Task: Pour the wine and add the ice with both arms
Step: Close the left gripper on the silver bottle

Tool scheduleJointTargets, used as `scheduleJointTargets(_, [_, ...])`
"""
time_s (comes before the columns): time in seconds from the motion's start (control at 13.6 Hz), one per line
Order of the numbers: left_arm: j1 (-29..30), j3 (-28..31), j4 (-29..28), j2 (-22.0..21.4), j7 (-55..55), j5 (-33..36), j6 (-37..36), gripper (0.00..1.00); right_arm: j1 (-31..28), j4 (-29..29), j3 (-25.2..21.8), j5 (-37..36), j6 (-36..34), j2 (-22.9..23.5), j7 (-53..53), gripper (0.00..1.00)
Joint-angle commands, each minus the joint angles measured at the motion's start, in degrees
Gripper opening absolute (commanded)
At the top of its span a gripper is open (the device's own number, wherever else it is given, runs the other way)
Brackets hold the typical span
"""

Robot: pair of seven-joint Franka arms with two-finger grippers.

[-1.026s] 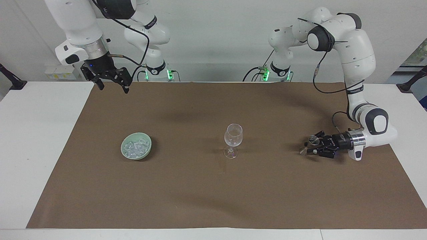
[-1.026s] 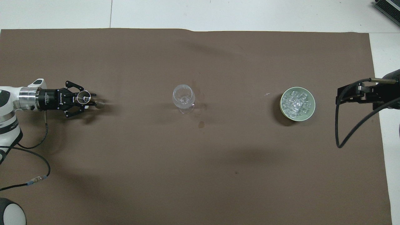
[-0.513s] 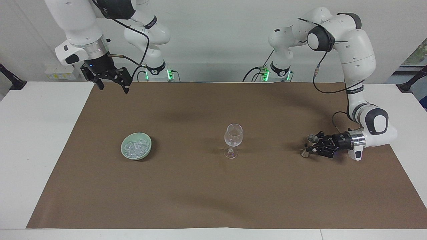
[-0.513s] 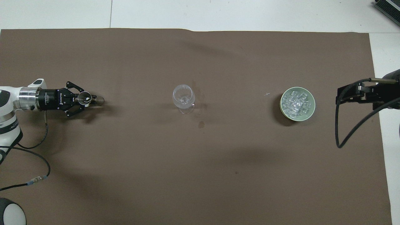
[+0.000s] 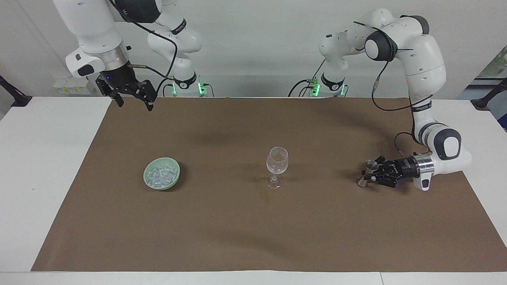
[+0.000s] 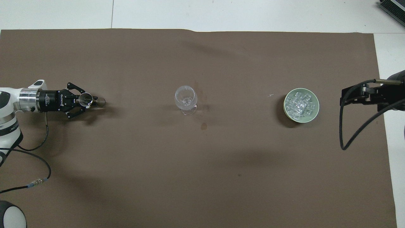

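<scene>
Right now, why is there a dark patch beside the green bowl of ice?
Overhead view: the pale green bowl casts a shadow onto the brown mat, toward the clear stemmed glass. Facing view: the same shadow hugs the bowl, and broad soft arm shadows cross the mat.

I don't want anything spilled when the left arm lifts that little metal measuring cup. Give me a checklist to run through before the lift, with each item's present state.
1. Left gripper shut on the small hourglass-shaped metal measuring cup: ok.
2. Measuring cup upright on the brown table cover: ok.
3. Liquid inside the measuring cup: cannot tell.
4. Clear stemmed wine glass upright at the middle of the cover, apart from everything else: ok.
5. Pale green bowl with the clear ice cubes stands toward the right arm's end, off the pouring path: ok.
6. Right gripper open, raised over the cover's right end, waiting: ok.
</scene>
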Motion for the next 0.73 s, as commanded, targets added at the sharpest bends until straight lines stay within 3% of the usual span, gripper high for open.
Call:
scheduleJointTargets(0.0, [-0.04, 0.4, 0.18, -0.52, -4.99, -1.29, -1.14, 0.0, -0.55, -0.6, 0.08, 1.44, 0.27, -0.46, -1.68, 1.0])
scheduleJointTargets(0.66, [-0.65, 0.32, 0.98, -3.33, -7.64, -1.38, -4.84, 0.0, -0.46, -0.68, 0.08, 1.44, 0.1, -0.46, -1.94, 1.0])
